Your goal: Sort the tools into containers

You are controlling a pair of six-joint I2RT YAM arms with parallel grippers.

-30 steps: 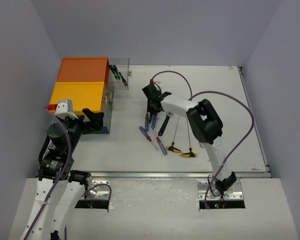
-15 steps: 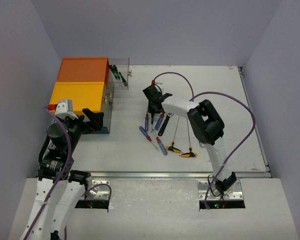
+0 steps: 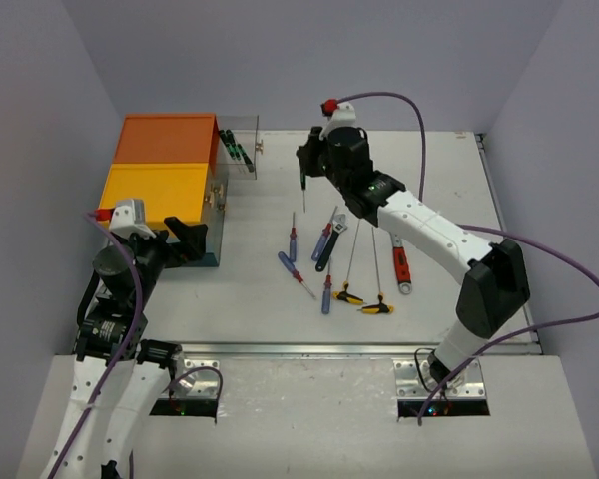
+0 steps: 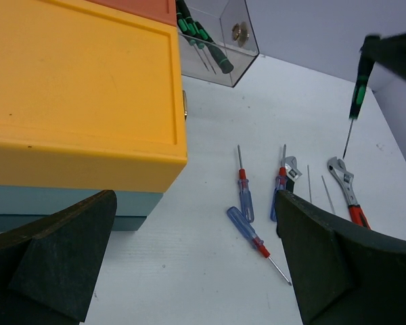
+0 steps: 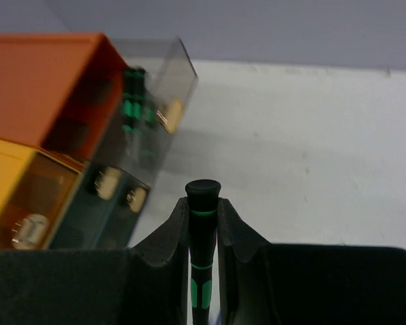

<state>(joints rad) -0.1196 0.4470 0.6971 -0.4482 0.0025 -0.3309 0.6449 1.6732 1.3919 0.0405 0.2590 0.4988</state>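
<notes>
The containers are a teal box unit with an orange top (image 3: 166,139) and a yellow top (image 3: 155,190). A clear drawer (image 3: 238,150) stands pulled out from the orange one, with green-black screwdrivers (image 4: 203,37) inside. My right gripper (image 3: 306,163) is shut on a green-black screwdriver (image 5: 202,203). It holds the screwdriver upright above the table, tip down, right of the open drawer (image 5: 145,115). The held screwdriver also shows in the left wrist view (image 4: 357,95). My left gripper (image 3: 185,239) is open and empty at the near right corner of the yellow box (image 4: 81,88).
Several tools lie mid-table. There are blue-and-red screwdrivers (image 3: 293,239) (image 3: 292,267) (image 3: 326,294), a black adjustable wrench (image 3: 329,244), a red-handled wrench (image 3: 400,264) and two yellow-handled T hex keys (image 3: 347,294) (image 3: 377,307). Grey walls close in the table on three sides.
My right arm has lifted off the tool pile and swung toward the back with the green-black screwdriver in its jaws. The red-handled wrench is now uncovered. The left arm has not moved.
</notes>
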